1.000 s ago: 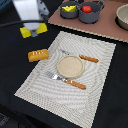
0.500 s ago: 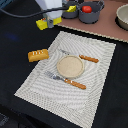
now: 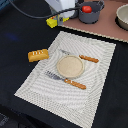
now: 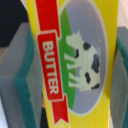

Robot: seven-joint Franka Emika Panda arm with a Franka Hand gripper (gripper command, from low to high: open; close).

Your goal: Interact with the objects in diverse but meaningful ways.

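My gripper (image 3: pixel 56 20) is shut on the yellow butter block (image 3: pixel 51 22) and holds it in the air at the far edge of the striped placemat (image 3: pixel 95 85), to the exterior view's left of a grey-blue pot (image 3: pixel 91 13). A red tomato (image 3: pixel 87 8) lies in that pot. In the wrist view the butter block (image 4: pixel 75 65), with a red BUTTER label and a cow picture, fills the frame between the grey fingers (image 4: pixel 20 75). A golden-brown bread loaf (image 3: pixel 38 55) lies on the dark table left of the placemat. The cheese wedge is out of view.
A round tan plate (image 3: pixel 69 66) sits on the placemat between a knife (image 3: pixel 88 58) and a fork (image 3: pixel 66 80) with orange handles. A beige bowl (image 3: pixel 123 17) stands at the far right on a pink-brown surface (image 3: pixel 107 27).
My gripper has carried the butter block toward the exterior view's right, from over the dark table to near the pot. It has kept moving in the last half second.
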